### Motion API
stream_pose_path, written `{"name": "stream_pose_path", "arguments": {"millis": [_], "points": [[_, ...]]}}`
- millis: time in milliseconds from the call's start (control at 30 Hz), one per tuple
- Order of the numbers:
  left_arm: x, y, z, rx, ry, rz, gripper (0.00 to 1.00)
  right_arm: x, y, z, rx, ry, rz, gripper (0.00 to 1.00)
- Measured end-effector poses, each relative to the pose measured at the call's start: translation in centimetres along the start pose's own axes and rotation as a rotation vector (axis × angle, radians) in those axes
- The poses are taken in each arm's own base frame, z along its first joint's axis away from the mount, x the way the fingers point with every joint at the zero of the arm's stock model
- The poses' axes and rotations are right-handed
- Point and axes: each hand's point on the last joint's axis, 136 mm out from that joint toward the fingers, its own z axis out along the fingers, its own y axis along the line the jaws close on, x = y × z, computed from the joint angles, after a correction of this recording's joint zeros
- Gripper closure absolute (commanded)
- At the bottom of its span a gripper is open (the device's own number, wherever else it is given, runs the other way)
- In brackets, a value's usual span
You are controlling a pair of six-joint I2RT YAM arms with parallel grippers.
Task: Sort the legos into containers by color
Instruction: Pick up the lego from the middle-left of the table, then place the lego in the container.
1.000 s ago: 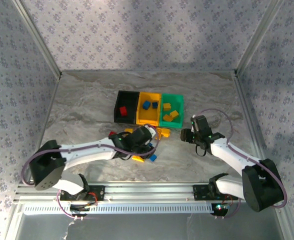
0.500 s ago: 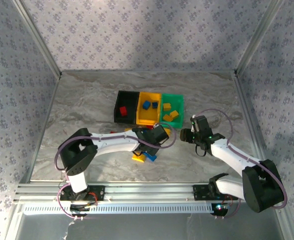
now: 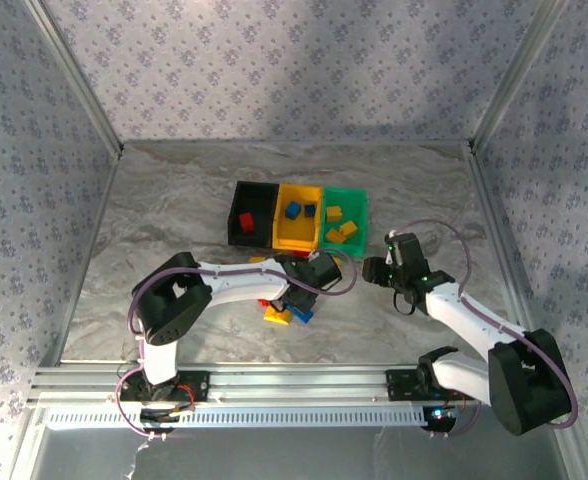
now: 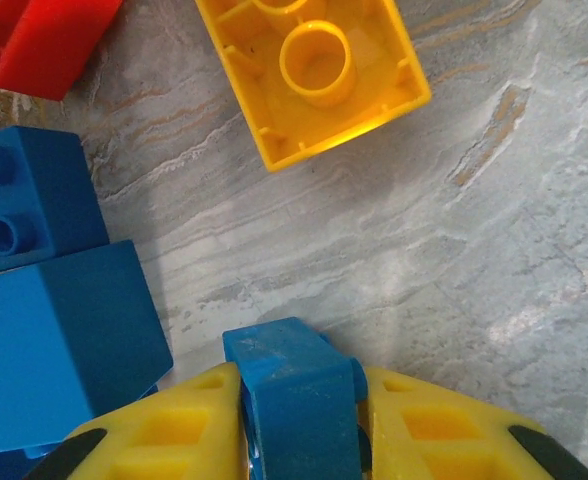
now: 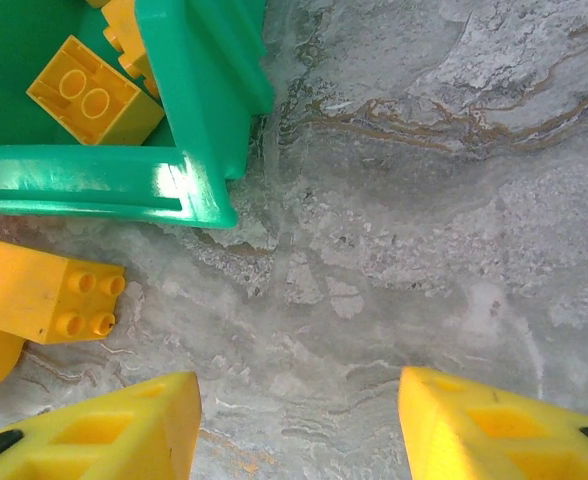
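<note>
My left gripper point(image 4: 299, 425) is shut on a small blue lego point(image 4: 296, 395) just above the marble table. Around it lie an upturned yellow lego point(image 4: 319, 75), a red one point(image 4: 39, 40) and two larger blue ones point(image 4: 34, 200). From above, the left gripper point(image 3: 292, 293) sits over this loose pile, in front of the containers. The black bin point(image 3: 259, 205) holds a red brick, the yellow-orange bin point(image 3: 296, 236) blue bricks, the green bin point(image 3: 355, 205) yellow bricks. My right gripper point(image 5: 299, 425) stands open over bare table beside the green bin's corner point(image 5: 199, 110).
A yellow lego point(image 5: 49, 295) lies on the table just outside the green bin. More loose bricks, yellow point(image 3: 276, 316) and blue point(image 3: 301, 313), lie near the left wrist. Patterned walls enclose the table on three sides.
The left arm has folded in toward the middle, and its gripper has closed on the small blue lego. The right arm has hardly moved.
</note>
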Motion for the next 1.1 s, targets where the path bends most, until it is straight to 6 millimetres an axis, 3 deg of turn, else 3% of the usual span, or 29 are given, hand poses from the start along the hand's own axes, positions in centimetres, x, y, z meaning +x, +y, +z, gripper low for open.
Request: {"name": "stream_pose_path", "arguments": {"millis": [133,333,567,700,867,1100], "points": [[-0.9,0.3,-0.9,-0.013,-0.018,0.013,0.74,0.1,0.0,0.0,-0.004,0.001,0.000,0.44],[-6.1,1.4,-4.1,-0.020,-0.138,-0.007,0.77,0.0,0.2,0.0,-0.015,0.001,0.001,0.43],[-12.6,7.2,-6.4,-0.046,-0.261,-0.113,0.76,0.0,0.3,0.0,-0.019,-0.001,0.001,0.43],[-15.9,10.7,-6.0,-0.072,-0.298,-0.165,0.74,-0.1,0.3,0.1,-0.021,-0.006,0.000,0.43],[-18.3,12.2,-3.7,-0.076,-0.292,-0.171,0.54,0.1,0.3,0.1,-0.020,-0.005,0.000,0.43],[-17.4,11.7,-2.5,-0.053,-0.261,-0.168,0.41,0.2,0.2,0.2,-0.019,-0.002,0.000,0.43]]}}
